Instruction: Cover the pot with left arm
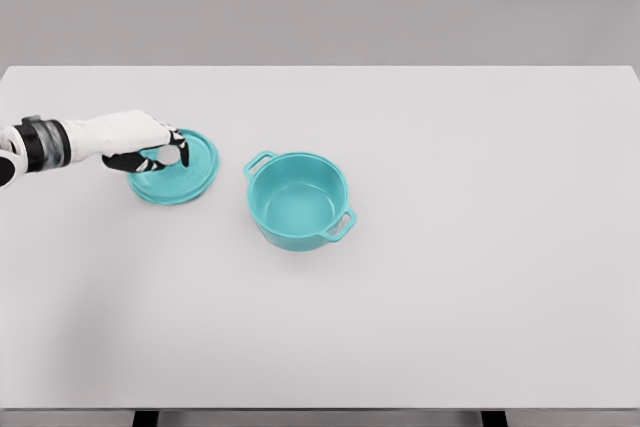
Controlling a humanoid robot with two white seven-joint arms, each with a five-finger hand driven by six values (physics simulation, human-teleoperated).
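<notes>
Nearest to you, toward the middle of the white table (450,297), sits the pot (297,201). It is teal all over, round, open at the top, with a paler flat floor showing inside and 2 small loop handles. Its handles give it a long axis that runs diagonally: 1 handle points to the far left, the other to the near right. The pot stands upright on its base.

Just beyond and to the left of it, apart from it, you find the lid (175,169), the same teal, a shallow round disc lying flat on the table with a raised rim around its edge. Being round, it shows no clear heading.

Over the lid's left half is the left hand (150,147), white with dark fingers (181,152), its arm coming in from the left edge. The fingers are curled down at the lid's middle, seemingly pinched on its knob, though the knob itself is hidden.
</notes>
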